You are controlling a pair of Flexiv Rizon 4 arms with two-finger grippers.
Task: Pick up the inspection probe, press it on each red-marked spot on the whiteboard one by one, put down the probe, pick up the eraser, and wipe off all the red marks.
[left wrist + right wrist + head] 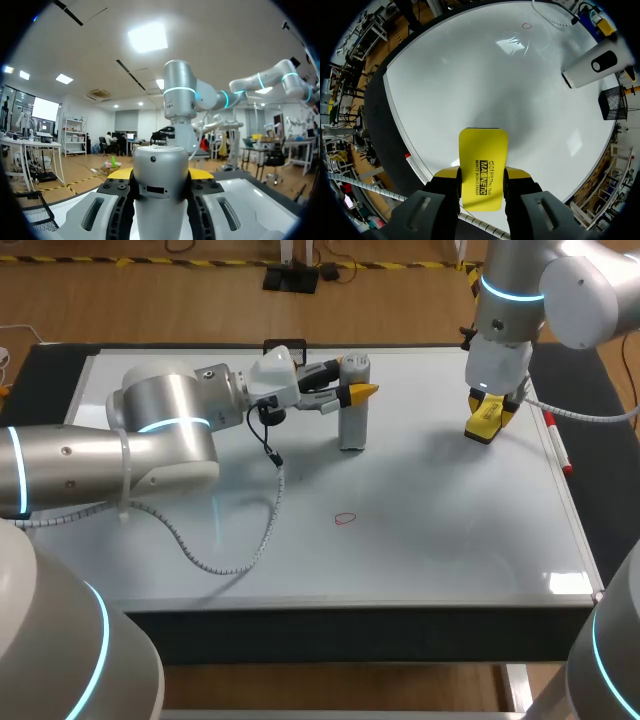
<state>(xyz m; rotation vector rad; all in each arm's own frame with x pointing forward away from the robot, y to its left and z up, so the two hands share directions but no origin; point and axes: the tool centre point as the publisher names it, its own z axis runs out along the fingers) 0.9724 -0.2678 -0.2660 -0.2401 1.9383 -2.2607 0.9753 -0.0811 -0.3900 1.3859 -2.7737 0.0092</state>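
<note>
The grey cylindrical inspection probe (354, 405) stands upright on the whiteboard (420, 530) near its back middle. My left gripper (352, 392) is shut on its upper part from both sides; in the left wrist view the probe (161, 192) fills the gap between the fingers (118, 200). My right gripper (488, 420) is shut on the yellow eraser (485, 418), held just above the board at the back right. The eraser (483, 167) sits clamped between that gripper's fingers (445, 187). One small red mark (345, 519) lies on the board's middle, also seen as a red mark (526, 24) far ahead of the eraser.
A red marker pen (558, 443) lies along the board's right frame. A small black box (285, 346) sits at the board's back edge. My left arm (120, 455) and its cable stretch over the board's left part.
</note>
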